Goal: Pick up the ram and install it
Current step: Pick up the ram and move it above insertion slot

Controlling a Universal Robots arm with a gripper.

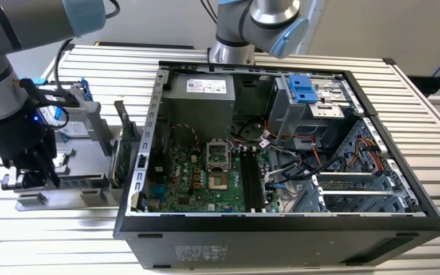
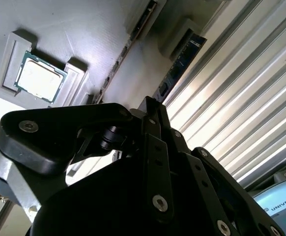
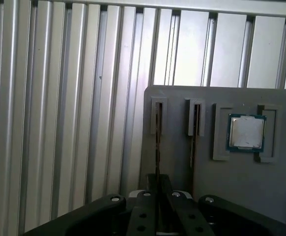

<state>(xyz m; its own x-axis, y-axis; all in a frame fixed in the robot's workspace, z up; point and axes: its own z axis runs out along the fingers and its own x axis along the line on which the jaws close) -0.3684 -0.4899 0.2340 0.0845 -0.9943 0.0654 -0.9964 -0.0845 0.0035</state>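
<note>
The ram point(image 3: 157, 142) hangs on edge from my gripper, lifted out of its slot in the grey holder plate point(image 3: 177, 162), thin and dark from this side; its blue face point(image 2: 180, 59) shows in the second wrist view. My gripper point(image 3: 157, 184) is at about the stick's middle, fingers drawn together with the thin board between them, and the stick is raised out of its slot. In the exterior view the gripper point(image 1: 30, 175) hangs low over the holder plate point(image 1: 82, 166), to the left of the open computer case point(image 1: 140, 172). The black memory slots point(image 1: 249, 177) lie on the green motherboard inside the case.
A second stick point(image 3: 194, 137) stands in the neighbouring slot, and a processor chip point(image 3: 246, 132) lies in a pocket of the plate. A card point(image 1: 121, 140) stands upright between plate and case. Cables, a drive cage and a blue bracket point(image 1: 302, 89) crowd the case's right side.
</note>
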